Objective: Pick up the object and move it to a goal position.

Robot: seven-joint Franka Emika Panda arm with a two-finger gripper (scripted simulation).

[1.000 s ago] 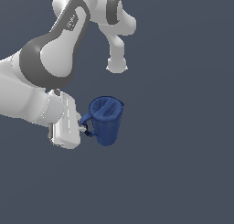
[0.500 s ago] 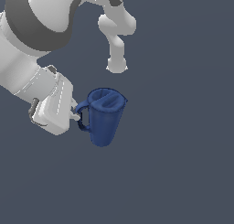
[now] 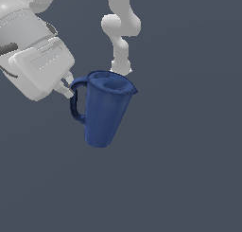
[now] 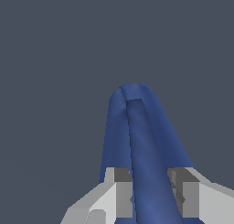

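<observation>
Now the arm [image 3: 33,51] reaches in from the upper left of the frame, its gripper [image 3: 68,87] pinching the jug's handle [image 3: 76,103]. Tilted, the blue jug [image 3: 106,113] sits just left of centre, its rim uppermost.

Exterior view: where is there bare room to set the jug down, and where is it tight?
Bare grey surface spreads below the jug and across the exterior view's right. It is crowded at the exterior view's upper left, where the pincer grips the handle, and just behind the rim, where the arm's base column stands.
</observation>
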